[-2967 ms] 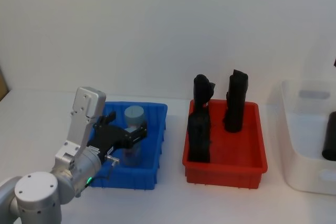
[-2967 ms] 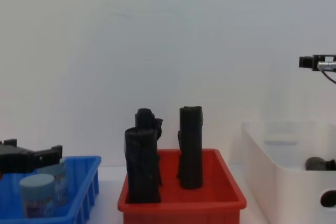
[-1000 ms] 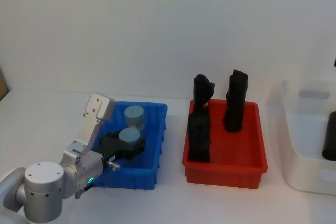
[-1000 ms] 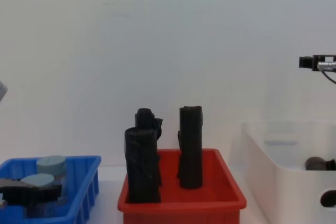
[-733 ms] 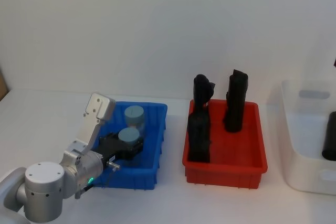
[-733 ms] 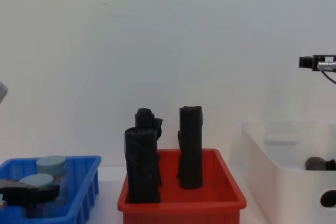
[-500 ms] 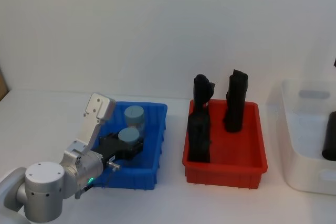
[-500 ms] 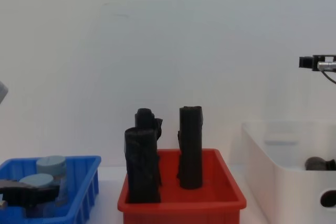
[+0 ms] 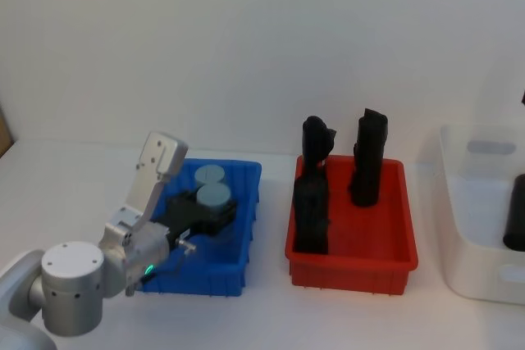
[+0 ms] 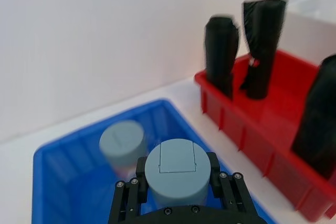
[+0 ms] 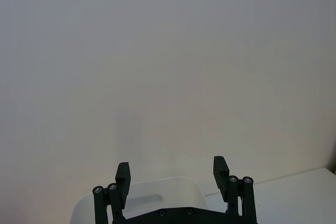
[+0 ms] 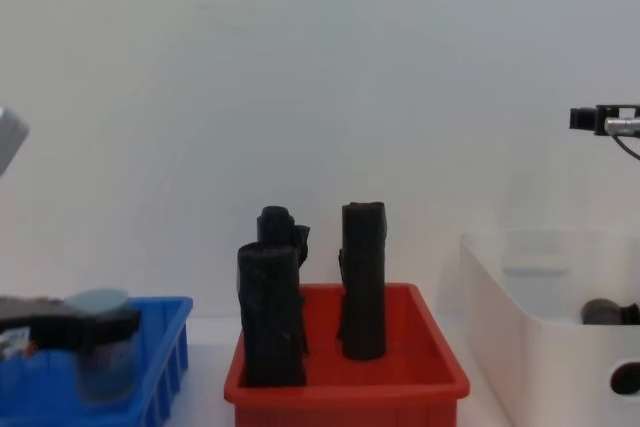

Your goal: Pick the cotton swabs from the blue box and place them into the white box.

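Note:
My left gripper is shut on one of the cotton swabs, a clear jar with a grey-blue lid, and holds it upright, raised a little inside the blue box. In the left wrist view the held jar sits between the black fingers, and a second jar stands behind it in the box. The chest view shows the held jar in the blue box. The white box stands at the far right. My right gripper hangs open, high above the white box.
A red bin with three upright black cylinders sits between the blue box and the white box. A dark object lies inside the white box. A white wall backs the table.
The left gripper has lifted the jar it grips up from low in the blue box and a little toward the back. The right arm has not moved.

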You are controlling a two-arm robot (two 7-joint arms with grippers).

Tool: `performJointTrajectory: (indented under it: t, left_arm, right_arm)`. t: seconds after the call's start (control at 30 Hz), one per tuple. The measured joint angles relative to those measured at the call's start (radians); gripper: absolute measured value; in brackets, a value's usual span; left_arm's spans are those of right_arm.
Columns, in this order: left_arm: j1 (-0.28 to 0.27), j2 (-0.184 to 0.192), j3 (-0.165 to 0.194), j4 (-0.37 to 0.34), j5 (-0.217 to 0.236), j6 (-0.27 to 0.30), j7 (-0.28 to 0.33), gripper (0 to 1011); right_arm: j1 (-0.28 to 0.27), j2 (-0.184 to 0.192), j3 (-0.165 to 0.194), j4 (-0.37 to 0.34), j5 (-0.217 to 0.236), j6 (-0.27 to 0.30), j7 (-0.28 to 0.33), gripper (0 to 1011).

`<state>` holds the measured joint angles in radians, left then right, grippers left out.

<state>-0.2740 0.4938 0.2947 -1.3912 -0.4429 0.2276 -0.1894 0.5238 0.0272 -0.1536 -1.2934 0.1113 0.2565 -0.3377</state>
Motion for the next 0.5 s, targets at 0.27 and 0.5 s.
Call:
performJointTrajectory:
  t: [0.27,0.5]
  left_arm:
    - [-0.028,-0.007,0.002,-0.049,0.044,-0.034,-0.068,669]
    - [-0.065,-0.022,0.008,-0.085,0.087,-0.070,-0.137,669]
  right_arm:
    - [0.000,0.000,0.000,0.000,-0.001,-0.001,0.001,1002]
    - [-0.011,0.001,-0.006,-0.006,-0.021,-0.028,0.037,1002]
